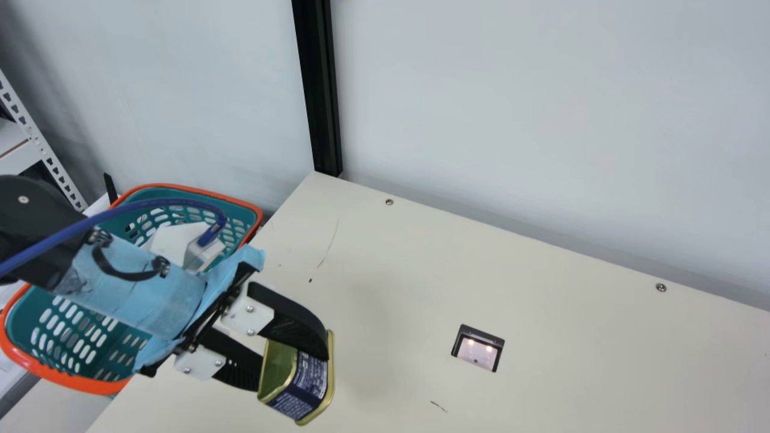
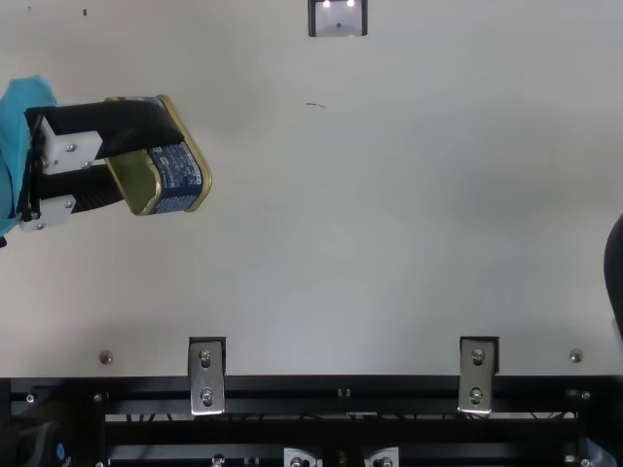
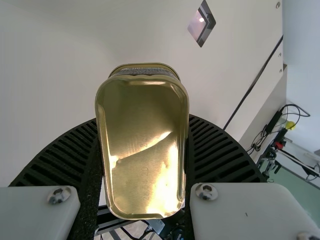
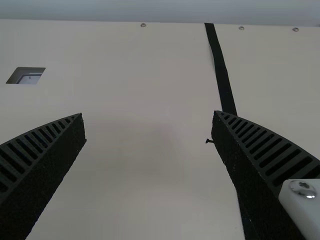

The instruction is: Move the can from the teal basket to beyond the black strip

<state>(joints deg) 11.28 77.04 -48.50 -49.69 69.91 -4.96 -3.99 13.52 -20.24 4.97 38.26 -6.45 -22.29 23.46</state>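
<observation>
My left gripper (image 2: 146,161) pinches the can (image 2: 179,175) at ten o'clock in the top view. My right gripper (image 4: 149,114) has fingers apart. A weak squeeze could drop the can.

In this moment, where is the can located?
In the main view, the can is at the lower left, between the fingers of the left gripper, over the table beside the teal basket.

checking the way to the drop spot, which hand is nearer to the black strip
Right: the right hand hangs open, the black strip running under one finger. The left hand is off near the teal basket, gripping the can.
</observation>
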